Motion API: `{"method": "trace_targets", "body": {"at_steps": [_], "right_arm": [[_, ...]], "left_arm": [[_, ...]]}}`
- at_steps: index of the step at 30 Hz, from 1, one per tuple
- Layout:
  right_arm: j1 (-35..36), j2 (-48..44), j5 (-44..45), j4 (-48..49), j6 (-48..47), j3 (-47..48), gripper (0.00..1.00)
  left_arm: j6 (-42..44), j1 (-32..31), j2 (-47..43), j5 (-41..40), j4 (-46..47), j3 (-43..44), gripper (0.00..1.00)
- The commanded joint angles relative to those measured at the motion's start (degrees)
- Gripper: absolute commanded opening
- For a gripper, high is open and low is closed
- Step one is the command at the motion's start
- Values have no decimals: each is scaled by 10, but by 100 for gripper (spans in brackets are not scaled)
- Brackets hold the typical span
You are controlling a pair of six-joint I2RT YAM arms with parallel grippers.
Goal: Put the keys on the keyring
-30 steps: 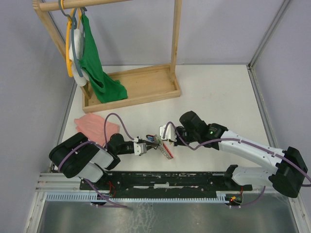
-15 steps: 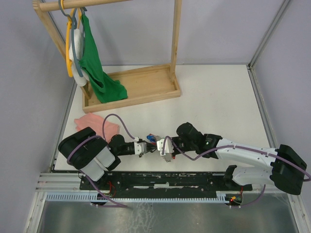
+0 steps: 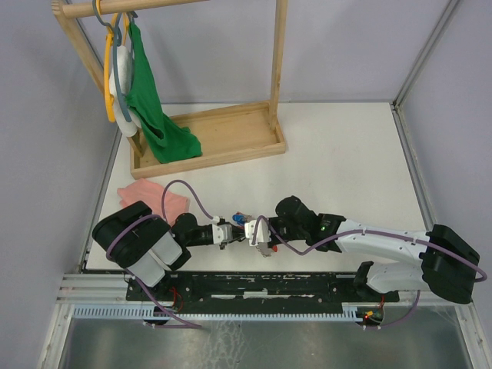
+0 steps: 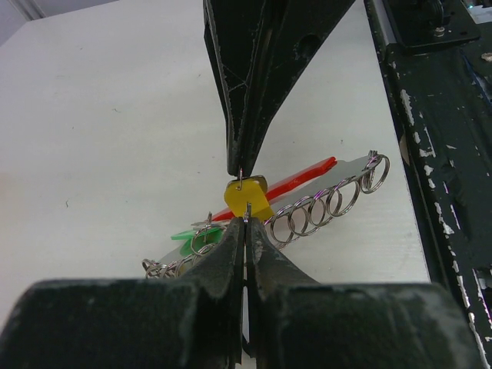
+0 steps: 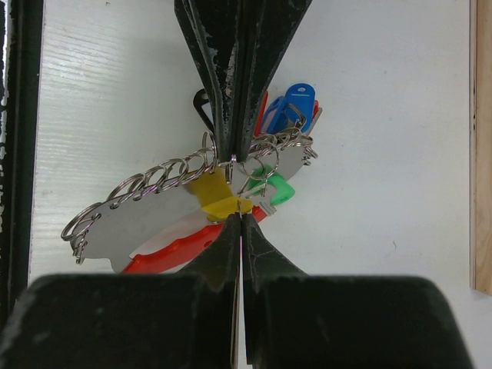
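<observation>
1. Setting, top view: the key bunch [image 3: 241, 222] is held above the worktop [image 3: 346, 154] near its 6 o'clock edge. It sits between the two arms, where both can reach it. The wooden rack [image 3: 207, 142] at 11 o'clock and the pink cloth [image 3: 150, 198] at 9 o'clock are well apart from it.
2. Holder: a silver plate [image 5: 134, 223] hangs tilted between the grippers, with a row of split rings [image 5: 157, 178] along one edge. The blue-tagged key [image 5: 298, 98] and the red-tagged key [image 5: 173, 247] lie against it.
3. Task keys, right wrist view: the yellow-tagged key [image 5: 215, 192] rests over the middle of the plate. The green-tagged key [image 5: 278, 189] lies just beside it at 3 o'clock.
4. The left gripper [image 4: 246, 227] comes in from 9 o'clock in the top view. Its jaws are clenched, and the tip meets a thin wire at the edge of the yellow tag.
5. The right gripper [image 5: 239, 223] comes in from 3 o'clock, jaws likewise clenched, and meets the opposite edge of the same tag. Both tips nip thin ring wire, not plastic.
6. Reading: the opposed pinch probably lets one arm steady the ring while the other feeds the key on. Whether the yellow-tagged key is already threaded cannot be told, and the green-tagged key appears unattended.
</observation>
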Motion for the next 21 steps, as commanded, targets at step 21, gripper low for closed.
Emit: {"method": "trace_targets", "body": {"at_steps": [21], "right_arm": [[6, 18, -1, 93, 55, -22, 1]], "left_arm": [[-25, 2, -14, -10, 131, 2, 3]]}}
